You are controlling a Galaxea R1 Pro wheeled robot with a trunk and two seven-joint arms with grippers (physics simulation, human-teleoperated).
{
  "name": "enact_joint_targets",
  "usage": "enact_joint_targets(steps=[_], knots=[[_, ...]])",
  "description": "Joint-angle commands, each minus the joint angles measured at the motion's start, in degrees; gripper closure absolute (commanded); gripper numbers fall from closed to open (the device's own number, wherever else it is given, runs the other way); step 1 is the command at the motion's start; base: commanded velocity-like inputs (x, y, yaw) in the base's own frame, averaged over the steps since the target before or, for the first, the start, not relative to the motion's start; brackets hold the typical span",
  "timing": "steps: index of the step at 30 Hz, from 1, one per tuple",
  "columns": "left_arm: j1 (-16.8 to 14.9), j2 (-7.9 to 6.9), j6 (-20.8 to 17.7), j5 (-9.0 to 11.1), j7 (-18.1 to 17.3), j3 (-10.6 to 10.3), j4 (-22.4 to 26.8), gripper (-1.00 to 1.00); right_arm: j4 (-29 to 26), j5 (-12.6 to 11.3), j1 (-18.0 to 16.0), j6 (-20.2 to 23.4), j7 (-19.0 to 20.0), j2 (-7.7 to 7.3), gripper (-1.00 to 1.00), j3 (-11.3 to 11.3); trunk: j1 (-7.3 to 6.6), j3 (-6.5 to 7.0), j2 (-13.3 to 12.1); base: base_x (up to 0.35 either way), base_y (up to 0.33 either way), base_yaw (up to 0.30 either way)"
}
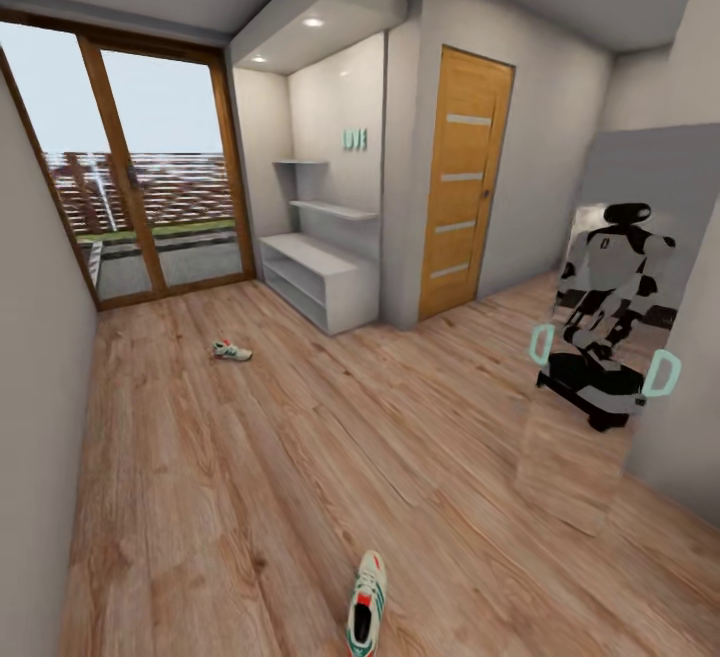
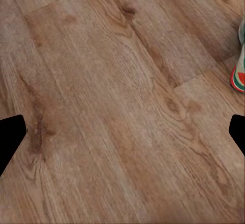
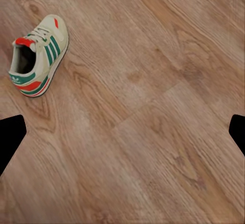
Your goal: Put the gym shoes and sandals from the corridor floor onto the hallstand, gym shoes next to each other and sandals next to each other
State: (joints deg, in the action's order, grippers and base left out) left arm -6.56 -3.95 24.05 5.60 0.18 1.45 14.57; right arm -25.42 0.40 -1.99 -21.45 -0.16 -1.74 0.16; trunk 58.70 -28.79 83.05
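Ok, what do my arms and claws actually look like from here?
In the wrist views, each claw's two fingers are plain black with blunt, angled tips: left claw, right claw. The mirror reflects a white-and-black robot whose arms end in black claws. Cables or arm markings are too small to tell.

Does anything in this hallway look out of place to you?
Yes. Two gym shoes lie far apart on the wooden floor: the near shoe just ahead of the robot, the far shoe nearer the glass doors. The hallstand in the alcove stands bare.
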Motion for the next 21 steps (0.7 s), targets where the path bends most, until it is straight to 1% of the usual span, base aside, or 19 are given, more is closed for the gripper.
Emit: enact_joint_targets(steps=[1, 6, 12, 15, 21], knots=[[-0.04, -0.01, 0.15, 0.56, -0.06, -0.18, -0.05, -1.00, 0.02, 0.04, -0.03, -0.17, -0.02, -0.01, -1.00, 0.02, 0.02, -0.06, 0.03, 0.247, 0.242, 0.000], [-0.04, 0.00, 0.14, 0.56, -0.07, -0.21, -0.07, -1.00, 0.02, 0.04, -0.03, -0.17, -0.02, -0.01, -1.00, 0.01, 0.02, -0.06, 0.03, 0.226, 0.257, -0.001], [-0.04, 0.05, 0.12, 0.41, -0.09, -0.29, -0.14, -1.00, -0.02, 0.04, -0.03, -0.17, -0.02, -0.01, -1.00, 0.01, 0.02, -0.06, 0.03, 0.166, 0.265, -0.030], [-0.04, 0.07, 0.13, 0.31, -0.09, -0.30, -0.15, -1.00, -0.05, 0.01, -0.03, -0.17, -0.02, 0.02, -1.00, 0.01, 0.02, -0.06, 0.03, 0.073, 0.108, -0.013], [-0.04, 0.08, 0.12, 0.18, -0.09, -0.30, -0.16, -1.00, -0.13, -0.05, -0.03, -0.24, -0.02, 0.15, -1.00, 0.01, 0.02, -0.06, 0.03, 0.008, 0.012, -0.001]])
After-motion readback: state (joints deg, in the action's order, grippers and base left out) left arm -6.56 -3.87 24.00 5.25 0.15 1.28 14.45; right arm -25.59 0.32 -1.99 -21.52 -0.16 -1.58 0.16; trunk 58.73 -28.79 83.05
